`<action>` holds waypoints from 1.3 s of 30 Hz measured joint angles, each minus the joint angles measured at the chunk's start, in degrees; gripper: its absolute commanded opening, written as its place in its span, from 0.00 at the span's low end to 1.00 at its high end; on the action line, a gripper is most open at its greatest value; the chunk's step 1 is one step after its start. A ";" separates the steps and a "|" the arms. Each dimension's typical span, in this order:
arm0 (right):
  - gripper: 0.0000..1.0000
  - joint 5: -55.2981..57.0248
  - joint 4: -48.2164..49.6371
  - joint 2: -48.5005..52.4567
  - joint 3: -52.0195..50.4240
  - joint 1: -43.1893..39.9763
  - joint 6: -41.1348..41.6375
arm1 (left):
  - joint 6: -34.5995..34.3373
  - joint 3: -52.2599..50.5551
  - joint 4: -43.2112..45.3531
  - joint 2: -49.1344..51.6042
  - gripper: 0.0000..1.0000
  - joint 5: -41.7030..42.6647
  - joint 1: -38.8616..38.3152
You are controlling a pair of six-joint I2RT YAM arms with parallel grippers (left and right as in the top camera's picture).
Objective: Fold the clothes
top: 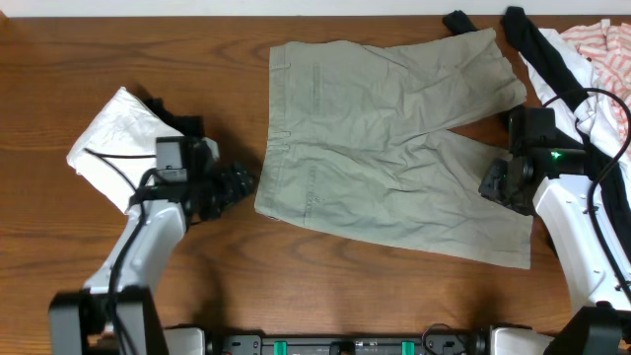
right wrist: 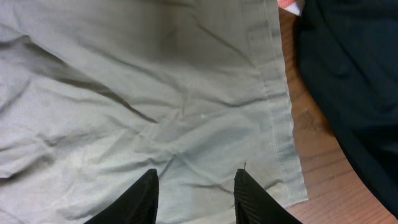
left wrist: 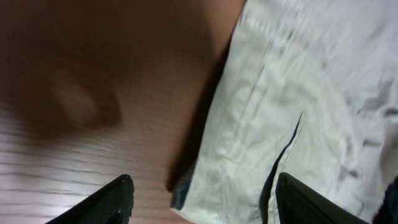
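Nearest to my base, my left gripper hung low over the wooden table. Its jaws stood wide apart, with nothing between the pads. In the left wrist view, the near waistband corner of the shorts lay under the gap, and the cloth was not pinched. From overhead, this gripper was at about 8 o'clock from the middle of the shorts, just beside their edge.

My right gripper was at about 4 o'clock from that middle, above the hem end of the nearer leg. Its jaws stood only a little apart and held nothing. The wrinkled cloth lay under them, and I could not tell if the tips touched it.

The pale sage shorts lay spread flat in the middle of the table. The waistband pointed toward 9 o'clock and both wide legs toward 3 o'clock.

A white folded cloth lay at 10 o'clock from my left gripper, partly under that arm. Farther away, at 2 o'clock from the shorts, a black garment lay just beside the leg ends. A pink-and-white striped garment lay beyond it, at the far right corner.
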 measured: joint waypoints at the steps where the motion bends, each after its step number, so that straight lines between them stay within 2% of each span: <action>1: 0.38 -0.02 0.00 0.00 0.00 0.00 -0.02 | -0.31 0.00 -0.04 1.07 0.73 0.68 -0.52; 9: 0.39 -0.15 -0.70 0.02 0.00 0.00 -0.22 | -3.85 0.00 -0.24 5.42 0.73 2.86 -4.09; 11: 0.39 -0.13 -1.11 0.02 0.00 0.00 -0.22 | -4.92 0.00 -0.22 5.70 0.70 2.89 -4.79; 16: 0.39 -0.15 -1.46 0.02 0.00 0.00 -0.24 | -7.13 0.00 -0.07 6.45 0.34 2.95 -6.23; 18: 0.39 -0.15 -1.77 0.02 0.00 0.00 -0.24 | -7.21 0.02 -0.04 6.45 0.06 3.02 -6.32; 27: 0.39 -0.15 -2.38 0.02 0.00 0.00 -0.31 | -7.15 0.09 -1.60 6.45 0.06 2.97 -6.19; 32: 0.40 -0.15 -2.49 0.02 0.00 0.00 -1.09 | -5.44 0.52 -11.04 5.55 0.06 1.86 -4.11; 39: 0.40 -0.15 -1.84 0.07 0.00 0.00 -1.64 | -2.25 0.50 -23.69 -1.20 0.06 -5.68 3.28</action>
